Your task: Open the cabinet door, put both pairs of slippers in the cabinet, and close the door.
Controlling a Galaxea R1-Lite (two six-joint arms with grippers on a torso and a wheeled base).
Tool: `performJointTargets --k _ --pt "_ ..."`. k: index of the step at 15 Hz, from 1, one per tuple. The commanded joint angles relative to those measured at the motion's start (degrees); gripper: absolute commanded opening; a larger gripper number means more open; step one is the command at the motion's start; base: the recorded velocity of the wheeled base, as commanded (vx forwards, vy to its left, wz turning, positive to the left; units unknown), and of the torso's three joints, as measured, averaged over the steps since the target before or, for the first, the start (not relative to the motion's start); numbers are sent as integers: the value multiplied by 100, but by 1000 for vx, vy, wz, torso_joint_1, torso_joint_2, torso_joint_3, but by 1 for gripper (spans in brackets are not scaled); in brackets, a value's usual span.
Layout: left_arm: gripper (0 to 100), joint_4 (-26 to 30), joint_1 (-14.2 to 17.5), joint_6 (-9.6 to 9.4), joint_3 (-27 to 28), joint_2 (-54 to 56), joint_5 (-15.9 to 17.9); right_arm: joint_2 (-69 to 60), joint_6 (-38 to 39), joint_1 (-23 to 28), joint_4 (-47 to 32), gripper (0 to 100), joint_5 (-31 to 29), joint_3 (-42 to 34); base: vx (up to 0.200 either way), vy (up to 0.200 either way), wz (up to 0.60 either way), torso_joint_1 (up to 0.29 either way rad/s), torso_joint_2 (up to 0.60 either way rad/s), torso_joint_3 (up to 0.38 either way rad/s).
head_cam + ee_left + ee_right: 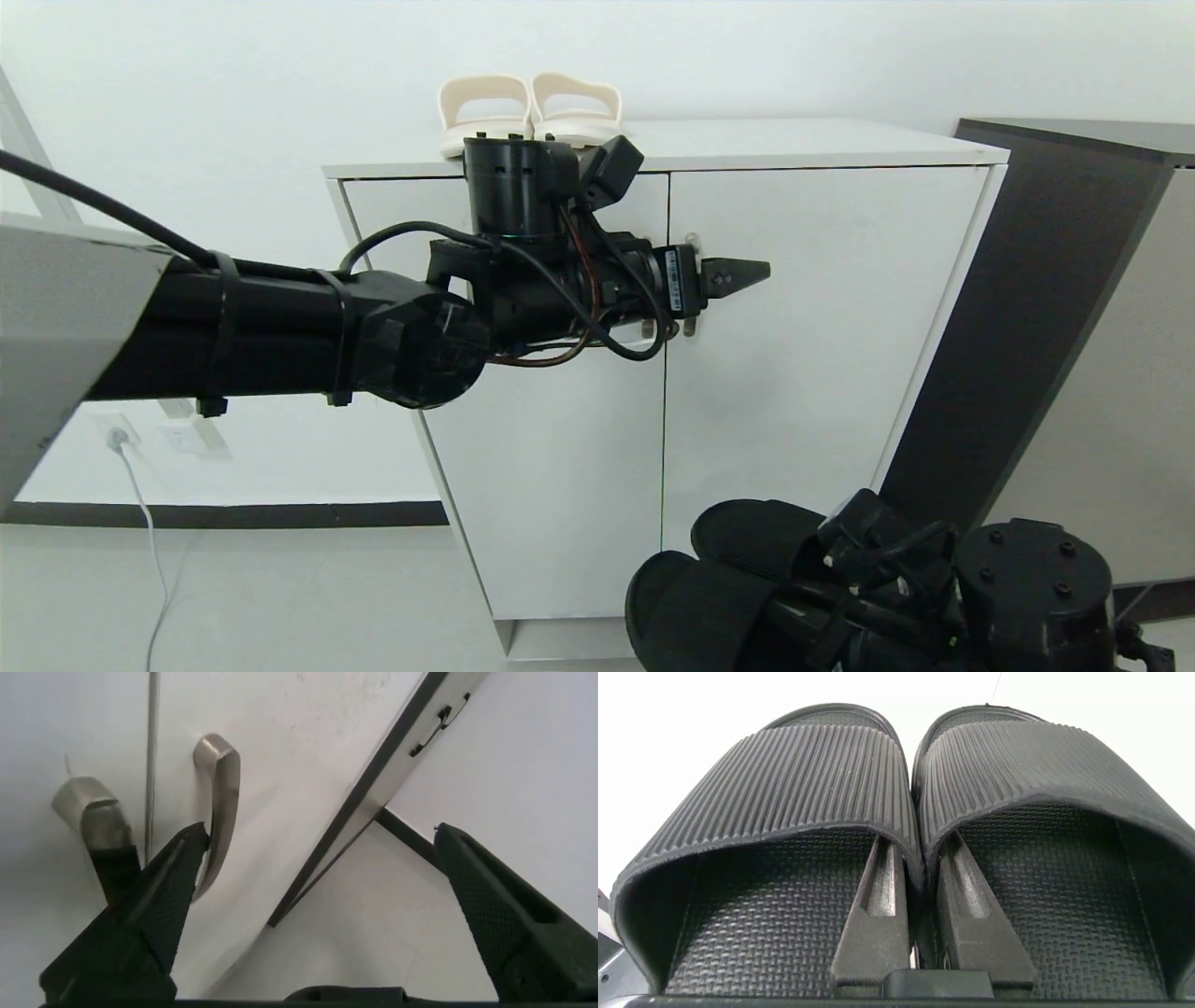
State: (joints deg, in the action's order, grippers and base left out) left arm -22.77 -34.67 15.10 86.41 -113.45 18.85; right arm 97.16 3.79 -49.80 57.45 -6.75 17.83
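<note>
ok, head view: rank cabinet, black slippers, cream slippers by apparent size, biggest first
1. cabinet, by far the largest.
2. black slippers. They sit nearest the camera and are partly cut off at the frame edge, so this lead over the cream pair is only how it looks.
3. cream slippers, on the cabinet top, farther off.

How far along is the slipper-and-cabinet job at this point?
Done: the right gripper has the black slippers pinched together. In hand: the open left gripper is at the door handle; the cabinet doors are shut. Left: opening a door, putting in both pairs, including the cream slippers on the cabinet top, then closing.
</note>
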Motion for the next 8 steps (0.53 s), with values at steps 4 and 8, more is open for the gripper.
performJointTargets --k 4,8 --pt "0 -17 -13 124 -10 -72 -21 5 -1 -4 3 0 7 -8 0 0 0 0 0 0" --pt "0 -61 -5 177 -274 68 -13 -4 8 -21 3 0 60 -43 0 0 0 0 0 0"
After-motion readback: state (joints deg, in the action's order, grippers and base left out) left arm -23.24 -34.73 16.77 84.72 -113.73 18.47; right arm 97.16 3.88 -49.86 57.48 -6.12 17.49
